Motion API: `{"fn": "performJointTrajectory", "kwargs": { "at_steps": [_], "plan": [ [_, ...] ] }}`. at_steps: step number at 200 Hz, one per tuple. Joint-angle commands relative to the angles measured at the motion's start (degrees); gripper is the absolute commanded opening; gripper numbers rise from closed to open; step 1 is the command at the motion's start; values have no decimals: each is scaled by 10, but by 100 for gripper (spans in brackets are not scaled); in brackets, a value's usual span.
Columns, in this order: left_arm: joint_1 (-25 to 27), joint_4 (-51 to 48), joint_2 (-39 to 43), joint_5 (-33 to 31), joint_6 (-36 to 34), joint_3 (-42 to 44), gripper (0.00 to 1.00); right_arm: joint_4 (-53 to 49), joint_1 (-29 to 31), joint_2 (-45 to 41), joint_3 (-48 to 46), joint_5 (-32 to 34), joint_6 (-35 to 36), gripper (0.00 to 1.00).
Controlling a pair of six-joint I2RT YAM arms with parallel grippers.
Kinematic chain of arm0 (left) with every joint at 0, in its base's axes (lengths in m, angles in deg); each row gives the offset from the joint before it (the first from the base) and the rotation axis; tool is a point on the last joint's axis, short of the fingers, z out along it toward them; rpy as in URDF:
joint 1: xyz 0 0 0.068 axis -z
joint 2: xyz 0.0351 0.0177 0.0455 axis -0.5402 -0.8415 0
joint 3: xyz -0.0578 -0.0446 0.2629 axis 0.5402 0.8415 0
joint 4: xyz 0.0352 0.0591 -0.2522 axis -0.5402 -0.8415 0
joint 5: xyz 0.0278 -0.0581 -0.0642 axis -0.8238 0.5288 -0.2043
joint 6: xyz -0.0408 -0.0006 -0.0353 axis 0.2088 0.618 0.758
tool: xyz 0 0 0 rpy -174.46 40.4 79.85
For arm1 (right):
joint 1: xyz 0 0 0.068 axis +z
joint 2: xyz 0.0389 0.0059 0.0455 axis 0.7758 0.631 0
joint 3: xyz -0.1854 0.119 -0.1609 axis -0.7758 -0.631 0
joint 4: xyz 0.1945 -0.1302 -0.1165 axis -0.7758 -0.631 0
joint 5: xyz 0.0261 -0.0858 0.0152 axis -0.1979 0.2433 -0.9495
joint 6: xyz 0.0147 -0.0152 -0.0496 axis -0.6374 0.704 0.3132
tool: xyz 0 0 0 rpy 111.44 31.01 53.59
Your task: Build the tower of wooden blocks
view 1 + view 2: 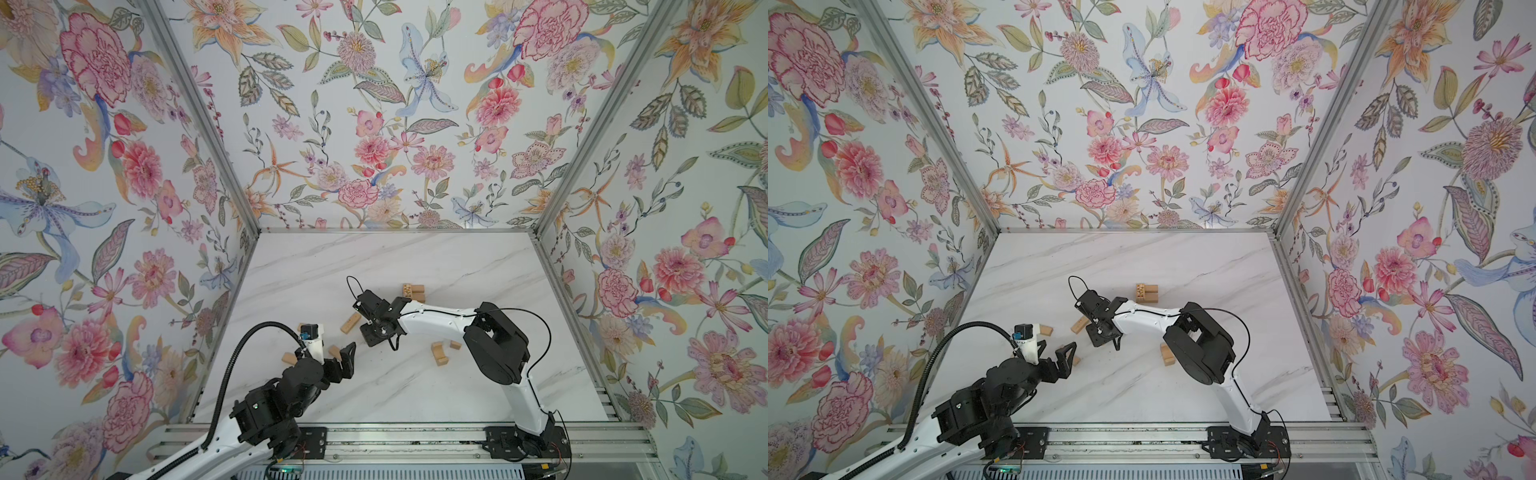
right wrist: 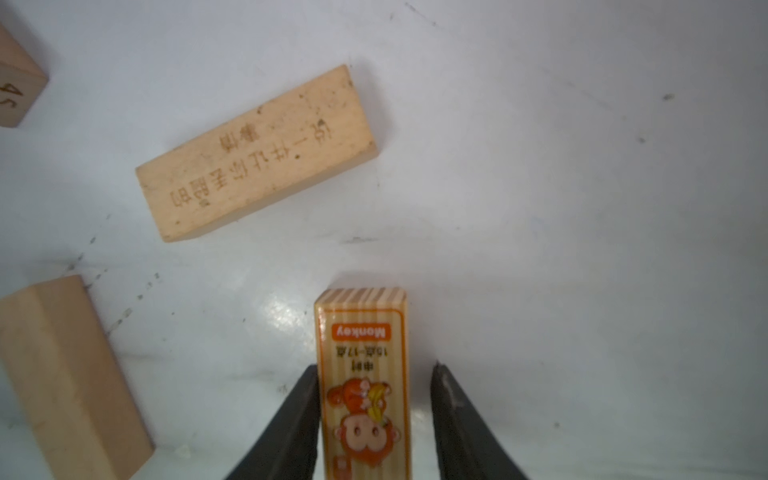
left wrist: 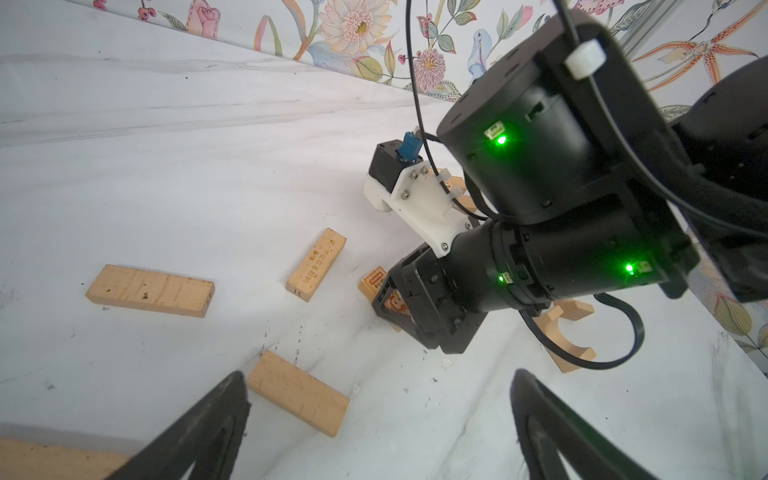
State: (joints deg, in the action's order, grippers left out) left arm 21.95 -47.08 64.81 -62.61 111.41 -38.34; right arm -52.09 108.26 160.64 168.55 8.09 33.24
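My right gripper [image 2: 374,368] points down at the table and straddles a wood block printed with an orange monkey [image 2: 360,374]. One finger [image 2: 299,415] touches the block and a narrow gap shows at the other, so the jaws stand open around it. The same block [image 3: 376,282] shows under that gripper in the left wrist view. A small stack of wood blocks, the tower [image 1: 413,291], stands behind the right gripper [image 1: 371,332]. My left gripper [image 3: 380,374] hovers wide open and holds nothing, with a plain bar [image 3: 298,392] lying near one finger.
Loose wood blocks lie around: an engraved bar [image 2: 257,153], a plain bar [image 2: 70,374], a bar [image 1: 350,323] left of the right gripper, an arch piece [image 1: 437,353] and a short block [image 1: 455,344] under the right arm. Flowered walls close in the marble table [image 1: 415,257].
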Motion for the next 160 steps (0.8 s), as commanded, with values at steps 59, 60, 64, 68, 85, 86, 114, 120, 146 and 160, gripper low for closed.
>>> {"fn": "performJointTrajectory", "kwargs": {
  "at_steps": [59,60,64,68,85,86,114,120,146,160],
  "plan": [
    [-5,0,-8,-13,-3,8,99,-31,-19,-51,-67,51,-41,36],
    [-5,1,-9,-13,-4,9,99,-31,-20,-52,-68,51,-41,36],
    [-5,1,-10,-13,-4,9,99,-31,-21,-54,-70,53,-42,36],
    [-5,2,-11,-12,-4,9,99,-31,-21,-56,-72,54,-44,36],
    [-5,7,-18,-11,-6,9,99,-31,-24,-64,-81,56,-50,36],
    [-5,8,-18,-11,-6,9,99,-31,-24,-64,-82,56,-50,36],
    [-5,20,-38,-9,-12,6,99,-31,-29,-81,-94,60,-56,34],
    [-5,23,-43,-9,-14,5,99,-31,-31,-85,-95,60,-56,34],
    [-5,37,-64,-11,-24,-1,99,-31,-35,-102,-100,58,-57,32],
    [-4,46,-75,-13,-32,-6,99,-31,-40,-109,-101,54,-57,32]
  ]
}}
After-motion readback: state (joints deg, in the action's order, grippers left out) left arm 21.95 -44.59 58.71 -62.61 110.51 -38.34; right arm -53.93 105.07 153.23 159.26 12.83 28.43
